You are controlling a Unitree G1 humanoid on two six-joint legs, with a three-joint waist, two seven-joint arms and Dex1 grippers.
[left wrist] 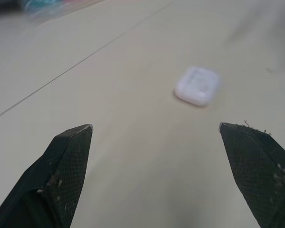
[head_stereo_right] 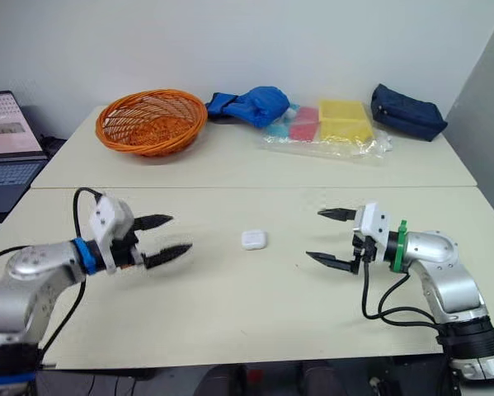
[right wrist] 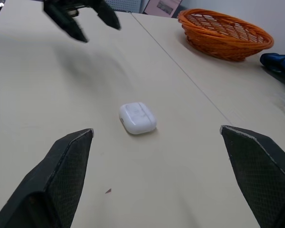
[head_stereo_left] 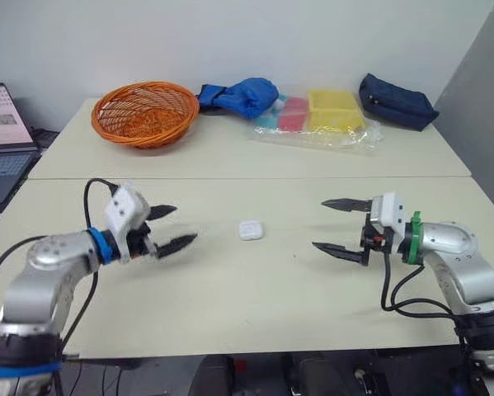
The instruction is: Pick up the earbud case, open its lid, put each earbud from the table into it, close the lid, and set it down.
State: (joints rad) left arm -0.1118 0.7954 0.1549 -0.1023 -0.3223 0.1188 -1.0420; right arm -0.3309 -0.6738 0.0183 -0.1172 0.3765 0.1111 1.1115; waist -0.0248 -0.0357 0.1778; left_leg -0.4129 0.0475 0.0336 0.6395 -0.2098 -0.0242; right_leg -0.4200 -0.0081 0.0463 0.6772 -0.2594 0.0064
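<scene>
Left eye view puts the white earbud case (head_stereo_left: 250, 230) flat on the counter (head_stereo_left: 230, 313), lid shut, at 3 o'clock from the left claw (head_stereo_left: 185, 224) and 9 o'clock from the right claw (head_stereo_left: 318, 223); both claws gape empty, about equally near.

The earbud case (right wrist: 138, 118) looks like smooth white plastic with a soft gloss. The table (head_stereo_left: 230, 305) has a pale, matt, smooth top, laminate by the look. The left tool (head_stereo_left: 185, 224) and the right tool (head_stereo_left: 319, 223) have matt black fingers (left wrist: 66, 180) with a fine cross-hatched, rough-looking face, scuffed and dusty near the tips. The basket (head_stereo_left: 145, 111) is woven orange wicker, ribbed and open. The clear bag (head_stereo_left: 350, 136) is crinkled, shiny plastic film; the dark blue pouch (head_stereo_left: 397, 101) looks like matt cloth
</scene>
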